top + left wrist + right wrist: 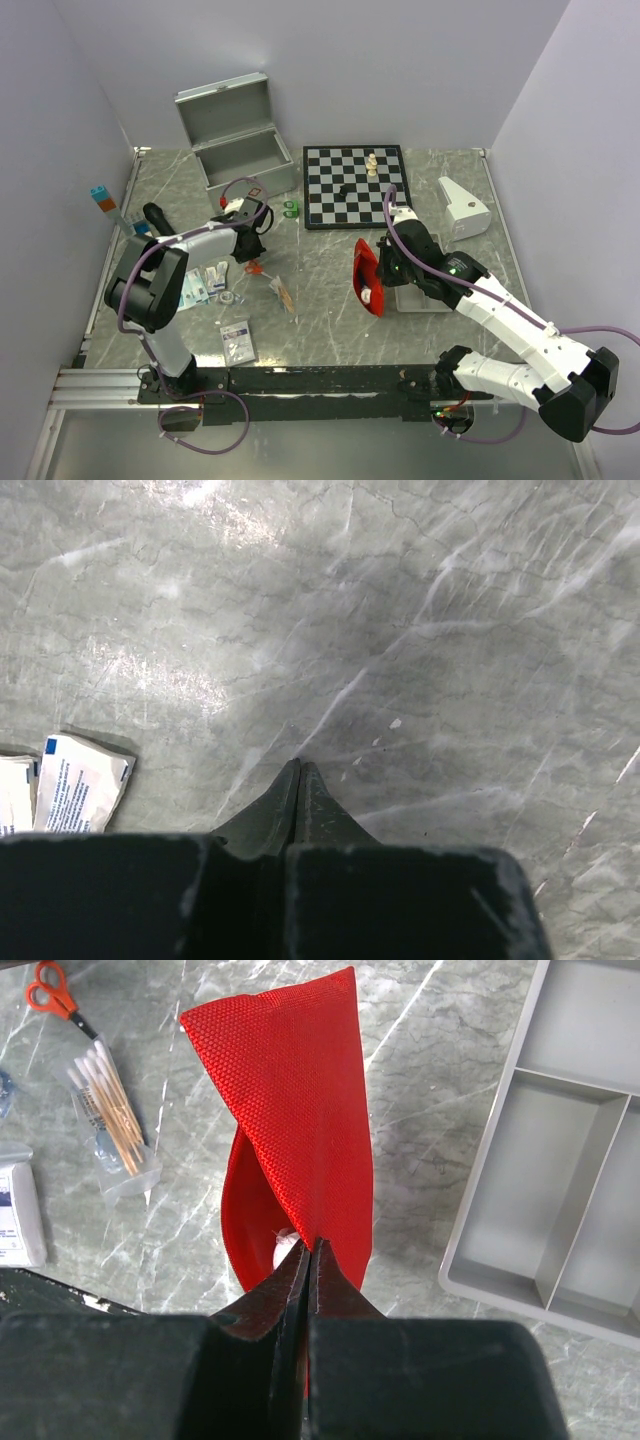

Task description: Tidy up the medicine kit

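Grey marble-look tabletop (450, 630) glossy with glare patches, red pouch (290, 1110) of coarse woven cloth, matt, silver case (235, 120) in dull metal, grey tray (570, 1160) smooth matt plastic, sachet (80, 780) of printed paper

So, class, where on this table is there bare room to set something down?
Bare marble runs between the cotton swabs and the red pouch, down toward the near edge; another patch lies left of the metal case. Crowded: the sachets and scissors by the left gripper.
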`<action>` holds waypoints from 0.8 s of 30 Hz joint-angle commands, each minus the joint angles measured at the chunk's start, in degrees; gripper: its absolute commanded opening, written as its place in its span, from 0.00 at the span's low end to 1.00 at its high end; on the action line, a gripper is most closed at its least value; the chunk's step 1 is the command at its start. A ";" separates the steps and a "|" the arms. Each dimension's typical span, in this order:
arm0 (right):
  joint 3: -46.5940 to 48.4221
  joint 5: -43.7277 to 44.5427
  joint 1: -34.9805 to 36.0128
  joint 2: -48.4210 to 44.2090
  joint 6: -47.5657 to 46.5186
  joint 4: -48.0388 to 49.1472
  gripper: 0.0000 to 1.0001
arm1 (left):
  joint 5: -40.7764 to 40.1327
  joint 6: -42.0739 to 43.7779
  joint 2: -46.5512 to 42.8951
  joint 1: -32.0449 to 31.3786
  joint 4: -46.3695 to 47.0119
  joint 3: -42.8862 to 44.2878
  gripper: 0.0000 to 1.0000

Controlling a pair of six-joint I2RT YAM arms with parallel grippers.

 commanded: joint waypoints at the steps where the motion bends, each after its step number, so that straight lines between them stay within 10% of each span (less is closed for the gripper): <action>1: 0.20 0.36 -0.39 -1.42 -0.21 1.31 0.00 | 3.51 0.23 -0.84 -0.17 1.58 -1.77 0.01; 8: 0.82 0.80 -0.31 -1.60 -0.38 0.78 0.00 | 2.20 -0.38 -6.99 -0.17 -0.43 1.04 0.05; 11: 1.08 0.88 -0.31 -1.33 -0.56 0.78 0.00 | 1.06 -2.57 -11.73 -0.25 -1.84 -0.53 0.43; 17: 0.29 -0.78 -0.31 -0.72 -0.03 2.19 0.00 | 0.96 -12.59 -19.12 -1.84 -2.82 -8.08 0.78; 24: 0.20 -1.14 -0.31 -1.07 -0.20 1.93 0.00 | 3.16 -17.44 -17.38 -1.92 0.61 -11.00 0.80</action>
